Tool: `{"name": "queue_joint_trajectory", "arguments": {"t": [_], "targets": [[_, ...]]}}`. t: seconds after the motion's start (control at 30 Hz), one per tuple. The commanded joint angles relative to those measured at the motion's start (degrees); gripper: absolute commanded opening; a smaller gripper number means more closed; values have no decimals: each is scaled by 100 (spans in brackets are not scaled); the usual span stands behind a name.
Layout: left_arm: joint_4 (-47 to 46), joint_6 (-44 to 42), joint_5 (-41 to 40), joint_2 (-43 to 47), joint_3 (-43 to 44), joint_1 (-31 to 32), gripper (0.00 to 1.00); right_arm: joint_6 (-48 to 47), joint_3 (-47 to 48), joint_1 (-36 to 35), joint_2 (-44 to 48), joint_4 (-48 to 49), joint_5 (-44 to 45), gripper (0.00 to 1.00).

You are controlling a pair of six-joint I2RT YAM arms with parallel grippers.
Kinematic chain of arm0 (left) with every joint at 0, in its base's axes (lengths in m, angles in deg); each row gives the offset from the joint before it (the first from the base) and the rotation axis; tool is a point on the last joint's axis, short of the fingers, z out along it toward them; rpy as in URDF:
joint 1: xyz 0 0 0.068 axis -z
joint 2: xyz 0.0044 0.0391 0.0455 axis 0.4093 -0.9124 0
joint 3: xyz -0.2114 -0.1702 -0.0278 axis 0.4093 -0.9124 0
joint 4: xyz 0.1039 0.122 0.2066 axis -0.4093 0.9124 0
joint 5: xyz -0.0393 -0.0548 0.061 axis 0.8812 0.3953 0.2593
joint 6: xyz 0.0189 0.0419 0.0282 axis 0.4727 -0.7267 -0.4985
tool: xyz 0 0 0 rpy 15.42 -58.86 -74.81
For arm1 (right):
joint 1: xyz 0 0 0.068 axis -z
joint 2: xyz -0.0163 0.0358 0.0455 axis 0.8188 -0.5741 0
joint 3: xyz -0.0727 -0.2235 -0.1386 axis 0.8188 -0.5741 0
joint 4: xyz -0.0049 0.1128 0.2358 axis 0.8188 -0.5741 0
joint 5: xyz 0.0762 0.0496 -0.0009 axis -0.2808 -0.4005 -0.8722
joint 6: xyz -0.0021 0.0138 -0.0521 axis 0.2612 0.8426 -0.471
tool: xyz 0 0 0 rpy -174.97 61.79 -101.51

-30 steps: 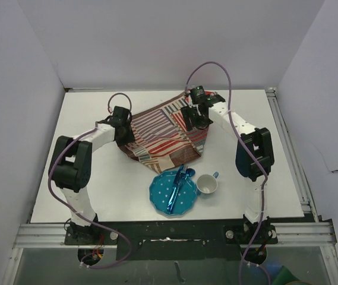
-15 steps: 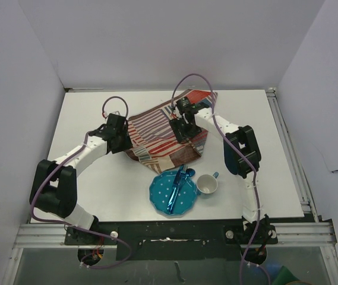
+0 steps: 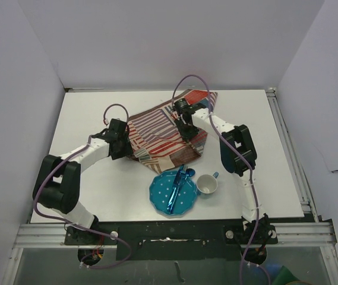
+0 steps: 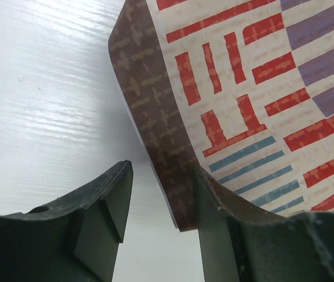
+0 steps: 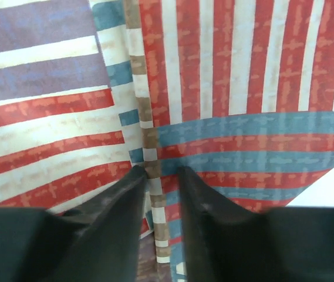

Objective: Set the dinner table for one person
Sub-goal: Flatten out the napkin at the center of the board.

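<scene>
**Both arms regrouped at the mat; the place setting is scarcely begun**

Right-arm travel is the main change: its end effector has come down low over the right part of the cloth, and the left arm's elbow has swung back toward the near edge. The striped mat lies rumpled and skewed on the far half of the white surface, not spread flat.

The left end effector stands open at the mat's left border, and the brown hem rests against one finger without being clamped. The right jaws stand narrowly apart over a seam. Whether they pinch a fold cannot be told.

Nearer the arm bases sit a blue dotted plate, with blue cutlery lying across it, and a cup just beside its right rim. All three lie off the mat, though the plate's far rim is close to the mat's near corner.

Judged from this layout, straightening the mat is the step in hand. Placing the plate, cutlery and cup in order remains to be done.
</scene>
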Motion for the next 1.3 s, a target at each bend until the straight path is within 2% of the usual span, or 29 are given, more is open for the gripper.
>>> {"name": "queue_joint_trajectory", "arguments": {"t": [0.0,0.03,0.07,0.17,0.27,0.37,0.53,0.87,1.27], "targets": [[-321,68,86,-190,24,0,44,66,192,36,-226,-139,628,12],[-332,76,88,-202,16,0,44,82,217,48,-245,-157,665,2],[-348,77,86,-211,8,0,44,95,239,45,-254,-176,703,0],[-399,86,80,-204,-27,0,43,118,230,42,-169,-140,800,0],[-434,94,60,-216,-38,0,36,142,231,40,42,-48,820,0],[-483,86,-6,-291,-22,-13,0,137,360,39,271,-93,811,0],[-668,95,-52,-561,20,-61,0,86,668,30,490,-335,929,0],[-930,-108,-226,-1157,348,-81,0,63,609,61,929,-380,1481,0],[-1241,-351,-184,-2078,1379,-615,0,391,-497,592,1804,-227,1996,0]]}}
